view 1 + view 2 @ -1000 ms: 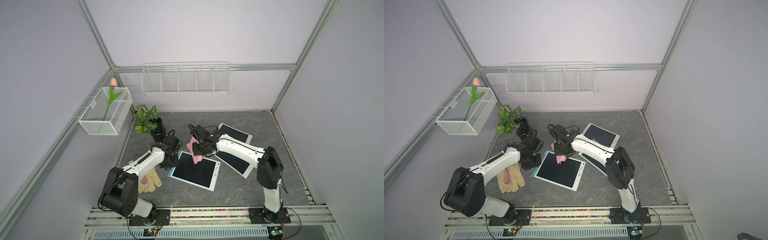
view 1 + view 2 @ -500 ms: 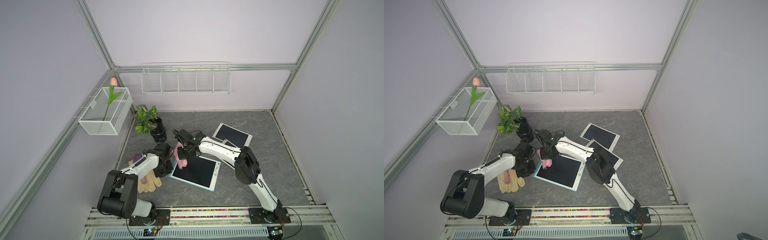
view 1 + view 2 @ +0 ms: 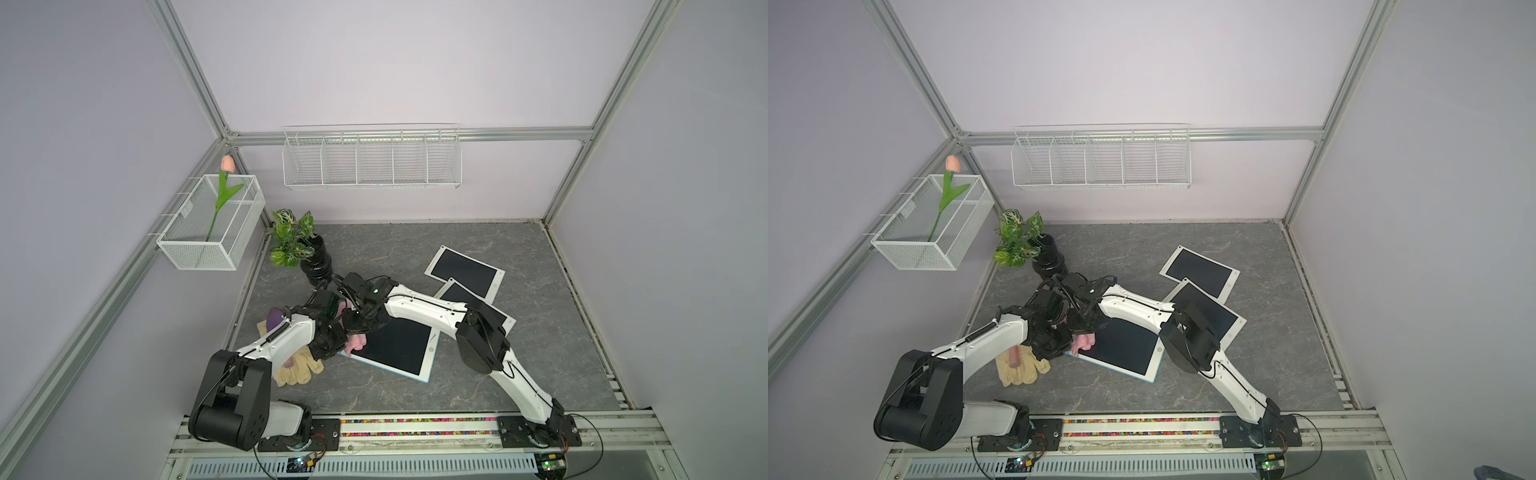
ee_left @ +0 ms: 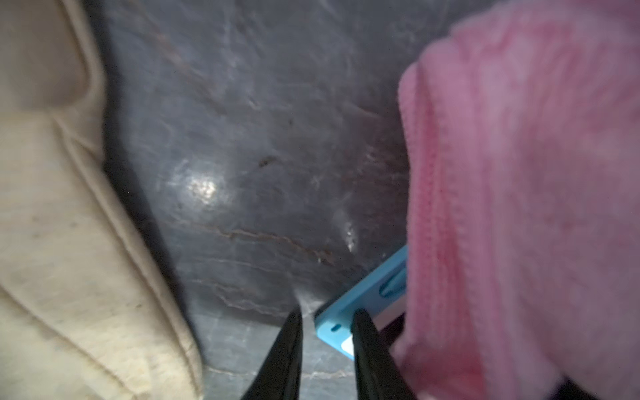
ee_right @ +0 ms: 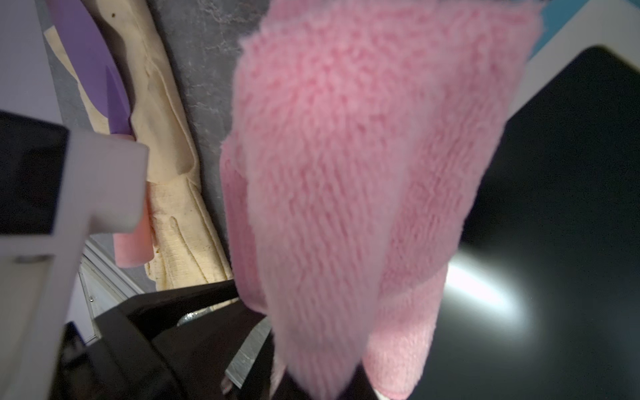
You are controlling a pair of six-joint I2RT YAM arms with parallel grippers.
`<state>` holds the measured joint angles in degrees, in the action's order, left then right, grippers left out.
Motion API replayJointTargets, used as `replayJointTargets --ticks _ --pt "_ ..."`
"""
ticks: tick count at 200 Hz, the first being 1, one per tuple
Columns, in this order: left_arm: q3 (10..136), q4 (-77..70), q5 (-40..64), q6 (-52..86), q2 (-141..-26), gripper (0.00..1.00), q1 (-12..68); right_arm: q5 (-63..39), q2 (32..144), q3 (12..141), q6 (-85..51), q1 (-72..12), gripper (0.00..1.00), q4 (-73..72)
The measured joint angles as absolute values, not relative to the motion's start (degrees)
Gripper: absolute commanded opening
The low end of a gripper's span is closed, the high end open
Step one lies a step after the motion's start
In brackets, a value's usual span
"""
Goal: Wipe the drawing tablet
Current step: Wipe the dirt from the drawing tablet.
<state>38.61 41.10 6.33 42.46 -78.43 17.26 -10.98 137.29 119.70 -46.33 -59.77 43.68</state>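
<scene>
The drawing tablet (image 3: 397, 347) (image 3: 1127, 347), white-framed with a black screen and a blue back, lies flat at the table's middle-left. My right gripper (image 3: 360, 326) (image 3: 1084, 327) (image 5: 318, 388) is shut on a fluffy pink cloth (image 3: 356, 343) (image 3: 1082, 343) (image 5: 346, 173), which rests on the tablet's left corner. My left gripper (image 3: 338, 351) (image 3: 1059, 349) (image 4: 329, 315) is at that same corner, jaws a narrow gap apart. One of its fingers (image 4: 367, 346) lies over the blue corner (image 4: 349, 304); the other stands on bare table beside it. The cloth hides the right fingertips.
Beige gloves (image 3: 297, 370) (image 3: 1021, 370) (image 4: 52, 242) lie just left of the left gripper, with a purple and pink item (image 5: 104, 86) on them. A potted plant (image 3: 316, 262) stands behind. Two more tablets (image 3: 465, 272) (image 3: 478, 309) overlap at the back right. Wire baskets (image 3: 370, 162) hang on the walls.
My right gripper has dragged the pink cloth across the tablet, leftward and toward the front, to its left corner. The left gripper has shifted frontward to that corner.
</scene>
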Motion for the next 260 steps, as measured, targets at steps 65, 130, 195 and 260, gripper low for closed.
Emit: replayJointTargets --ticks 65,130,195,260 --pt "38.3 39.5 6.9 42.5 -78.8 0.28 17.3 -12.5 139.2 120.0 -46.9 -56.3 0.07 42.7" --pt "38.1 38.9 7.0 42.5 -78.6 0.27 17.3 -11.4 141.8 125.1 -46.5 -51.2 0.07 44.2" --pt "38.0 39.4 6.9 42.0 -78.4 0.27 17.0 -12.5 137.4 115.8 -48.9 -58.4 0.07 39.4" --pt "38.0 39.4 6.5 42.0 -78.4 0.27 17.4 -11.4 140.8 123.2 -47.9 -47.2 0.07 42.2"
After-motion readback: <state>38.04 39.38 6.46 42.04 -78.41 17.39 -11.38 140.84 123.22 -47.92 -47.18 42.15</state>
